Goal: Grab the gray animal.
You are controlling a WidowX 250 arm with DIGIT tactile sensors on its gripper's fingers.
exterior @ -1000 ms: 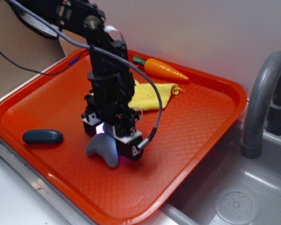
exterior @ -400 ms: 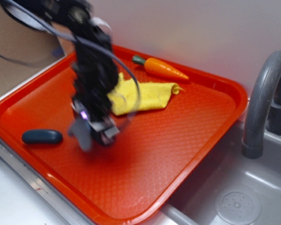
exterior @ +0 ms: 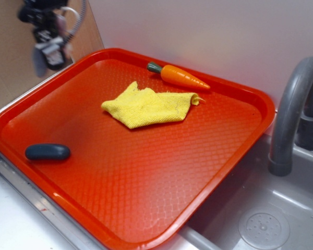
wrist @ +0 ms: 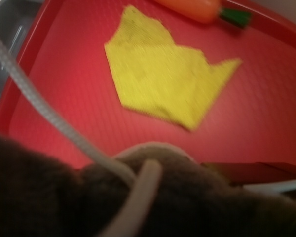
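One tool (exterior: 48,49) high beyond orange tray's (exterior: 240,156) far-left corner, clamped on gray animal (exterior: 40,61), which hangs off tray surface. Wrist view: dark plush fills lower frame, white loop (wrist: 133,202) across it. Risks: plush soft, grip may slip under swing; drop would land outside tray rim. Yellow cloth (exterior: 146,107), carrot (exterior: 180,76), dark pebble (exterior: 47,152) well clear of tray's far-left corner.

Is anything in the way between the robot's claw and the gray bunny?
No. The gripper already holds the gray bunny, lifted high above the red tray's far left corner. The wrist view shows its fur filling the foreground, right against the camera.
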